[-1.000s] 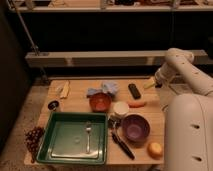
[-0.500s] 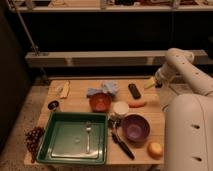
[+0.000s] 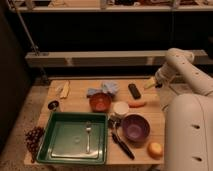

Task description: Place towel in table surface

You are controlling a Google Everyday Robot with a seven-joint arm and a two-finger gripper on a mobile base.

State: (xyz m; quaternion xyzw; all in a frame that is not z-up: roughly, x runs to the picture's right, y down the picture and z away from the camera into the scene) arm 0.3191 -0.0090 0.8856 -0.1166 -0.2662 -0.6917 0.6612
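Observation:
A crumpled blue towel (image 3: 103, 89) lies on the wooden table (image 3: 80, 102), just behind an orange bowl (image 3: 100, 102). My gripper (image 3: 150, 83) sits at the end of the white arm, at the table's far right edge, well right of the towel and near a black oblong object (image 3: 134, 90). It holds nothing that I can see.
A green tray (image 3: 65, 145) with a fork (image 3: 88, 134) fills the front left. A purple bowl (image 3: 135, 127), white cup (image 3: 120, 108), carrot (image 3: 137, 104), black-handled utensil (image 3: 121, 144), orange fruit (image 3: 155, 149), grapes (image 3: 34, 137) and banana (image 3: 64, 89) also lie about. My white base (image 3: 190, 132) stands right.

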